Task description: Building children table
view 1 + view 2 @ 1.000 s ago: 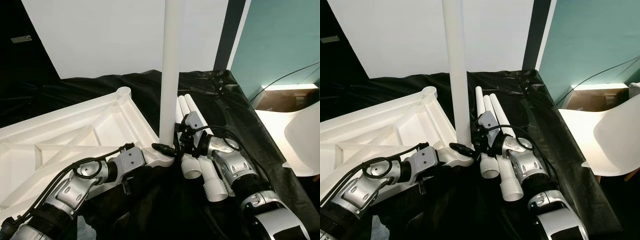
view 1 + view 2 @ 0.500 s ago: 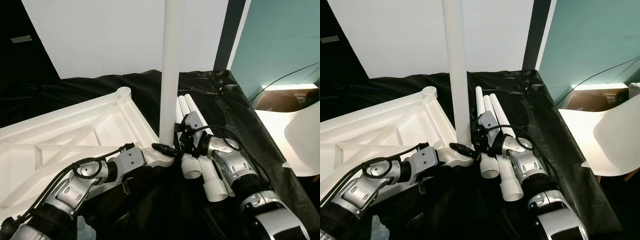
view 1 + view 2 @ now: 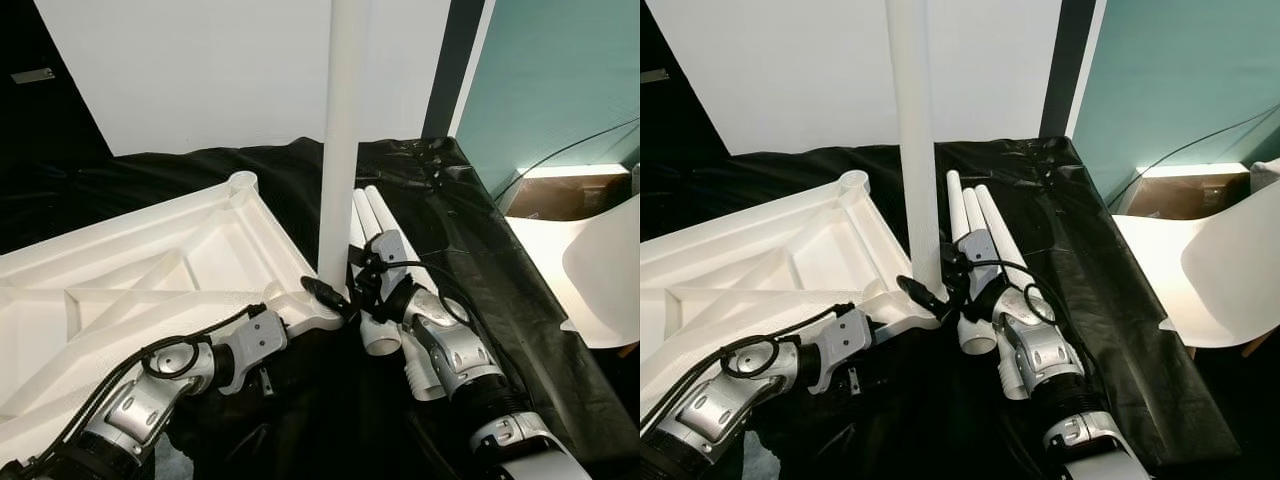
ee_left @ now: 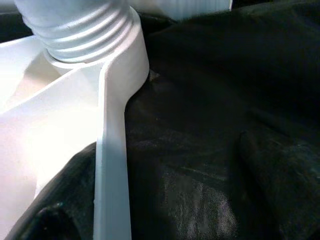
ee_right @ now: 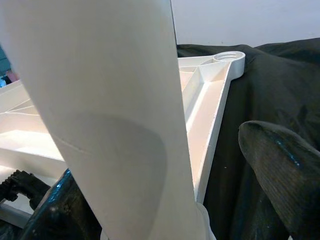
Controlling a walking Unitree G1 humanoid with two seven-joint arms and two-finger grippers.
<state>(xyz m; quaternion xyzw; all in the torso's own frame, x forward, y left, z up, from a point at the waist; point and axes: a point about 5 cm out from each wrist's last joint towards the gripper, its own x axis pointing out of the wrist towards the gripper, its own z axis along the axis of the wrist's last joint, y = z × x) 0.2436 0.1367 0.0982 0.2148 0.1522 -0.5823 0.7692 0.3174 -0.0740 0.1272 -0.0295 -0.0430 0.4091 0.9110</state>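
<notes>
Head views were sharp and evenly lit, with no motion blur. The white wall [image 3: 200, 70] was bright; the black cloth [image 3: 470, 250] carried small specular glints along its folds. Daylight glared on the floor beside the teal wall [image 3: 560, 80]. In the left wrist view, the white panel [image 4: 45, 135] was overexposed, and the threaded socket [image 4: 85, 35] appeared soft. In the right wrist view, the near leg [image 5: 110, 110] was blurred and bore a curved shadow; one finger [image 5: 280, 165] was out of focus.
</notes>
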